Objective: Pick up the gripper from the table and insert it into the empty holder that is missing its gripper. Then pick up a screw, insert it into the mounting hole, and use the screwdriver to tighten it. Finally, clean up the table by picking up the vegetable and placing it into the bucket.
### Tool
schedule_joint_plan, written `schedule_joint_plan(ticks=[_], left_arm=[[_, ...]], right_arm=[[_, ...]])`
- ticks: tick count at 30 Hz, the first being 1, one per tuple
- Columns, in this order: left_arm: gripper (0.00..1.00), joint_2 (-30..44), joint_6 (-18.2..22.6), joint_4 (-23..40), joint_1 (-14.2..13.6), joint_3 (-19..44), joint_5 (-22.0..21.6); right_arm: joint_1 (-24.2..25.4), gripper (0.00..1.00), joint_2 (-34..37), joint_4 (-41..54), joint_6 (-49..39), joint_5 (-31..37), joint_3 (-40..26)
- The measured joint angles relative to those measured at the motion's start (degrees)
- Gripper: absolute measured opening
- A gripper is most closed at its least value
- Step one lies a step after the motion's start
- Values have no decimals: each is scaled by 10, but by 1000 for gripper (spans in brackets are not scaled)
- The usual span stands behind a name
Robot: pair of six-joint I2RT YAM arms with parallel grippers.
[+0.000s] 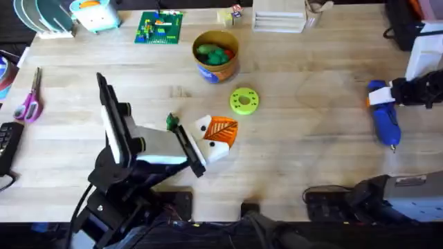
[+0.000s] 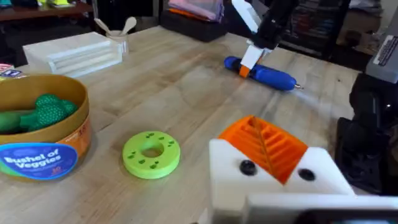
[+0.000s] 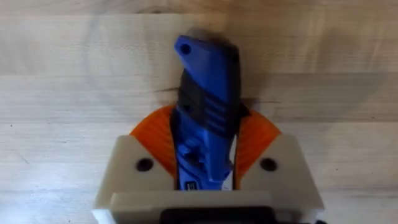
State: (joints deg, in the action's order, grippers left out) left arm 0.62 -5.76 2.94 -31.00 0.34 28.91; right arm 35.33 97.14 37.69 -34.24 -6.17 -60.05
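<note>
A light plank table [image 1: 297, 138] carries one yellow bucket [image 1: 216, 57] printed "Bushel of Veggies", a label legible from the left wrist. Just in front of the bucket lies one yellow-green disc [image 1: 243, 100]; one small dark green vegetable [image 1: 172, 122] rests left of that disc, beside the left gripper [image 1: 218, 135], whose orange pads look pressed together on nothing. Far right of the bucket, the right gripper [image 3: 208, 155] clamps the single blue screwdriver [image 3: 205, 106], its two orange pads [image 3: 158, 134] flanking the handle in the right wrist view; overhead, the tool lies flat on the wood.
</note>
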Motion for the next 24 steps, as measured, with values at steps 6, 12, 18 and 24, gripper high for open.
schedule_joint_plan(ticks=[6, 12, 18, 24], left_arm=[[13, 0, 0, 0, 0, 0, 0], [13, 0, 0, 0, 0, 0, 0], [13, 0, 0, 0, 0, 0, 0], [13, 0, 0, 0, 0, 0, 0]], right_arm=[[-3, 249, 2, -5, -3, 3, 0], [-9, 241, 2, -5, -5, 7, 0], [-13, 231, 2, -5, 0, 8, 0], [-15, 223, -1, -4, 22, 4, -2]])
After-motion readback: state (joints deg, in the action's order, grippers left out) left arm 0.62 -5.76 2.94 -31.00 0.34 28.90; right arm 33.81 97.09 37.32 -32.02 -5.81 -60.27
